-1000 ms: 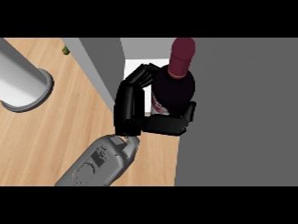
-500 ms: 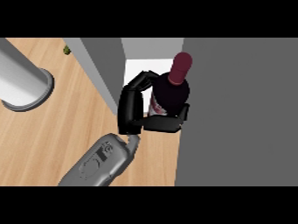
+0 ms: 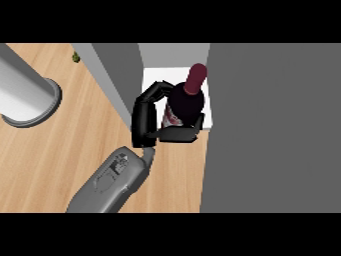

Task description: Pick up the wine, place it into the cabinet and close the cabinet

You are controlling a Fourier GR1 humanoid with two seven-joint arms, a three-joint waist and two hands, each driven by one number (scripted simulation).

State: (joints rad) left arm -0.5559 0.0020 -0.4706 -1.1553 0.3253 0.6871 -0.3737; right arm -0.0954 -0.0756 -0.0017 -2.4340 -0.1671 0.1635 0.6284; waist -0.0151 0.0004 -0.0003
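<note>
A dark wine bottle (image 3: 186, 102) with a maroon neck is held in the air at the narrow white opening of the grey cabinet (image 3: 118, 75). My left hand (image 3: 145, 120) is shut on the bottle: its fingers curl round the bottle's left and far side, and the thumb (image 3: 179, 134) presses against the near side. The grey forearm (image 3: 114, 177) comes up from the lower edge. The bottle's base is hidden behind the hand. My right hand does not show.
A wide grey cabinet panel (image 3: 280, 130) fills the right half of the view, right beside the bottle. A thick light-grey cylinder (image 3: 14, 87) stands on the wooden counter (image 3: 47, 160) at the left. A small green thing (image 3: 75, 57) lies at the far edge.
The bottle's neck has come down and slightly left in the view. The hand stays curled round it and has shifted only a little.
</note>
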